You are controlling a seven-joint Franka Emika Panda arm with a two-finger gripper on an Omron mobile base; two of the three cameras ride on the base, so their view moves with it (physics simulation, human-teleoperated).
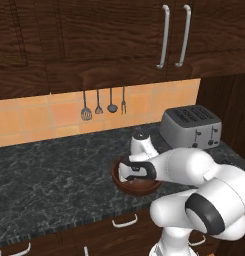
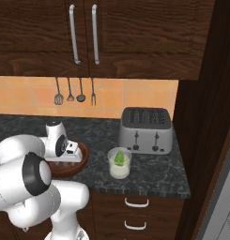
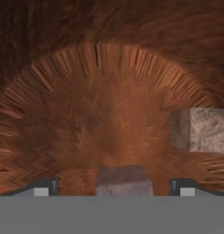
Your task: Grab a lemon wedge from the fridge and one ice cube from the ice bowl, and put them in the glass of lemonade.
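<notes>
Down inside the ice bowl, the gripper stands open with one ice cube between its tips; from the right, the lemon wedge sits in the glass.

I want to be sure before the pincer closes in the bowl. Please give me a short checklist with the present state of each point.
1. Pincer is open: ok, both tips stand wide apart at the bottom of the hand view.
2. An ice cube lies between the tips: ok, it sits about midway.
3. The second cube is out of the way: ok, it lies off to one side, apart from the tips.
4. Pincer is inside the ice bowl: ok, the hand reaches down into it.
5. Tips are low enough to grip the cube: cannot tell.
6. Lemon wedge is already in the glass of lemonade: ok.
</notes>
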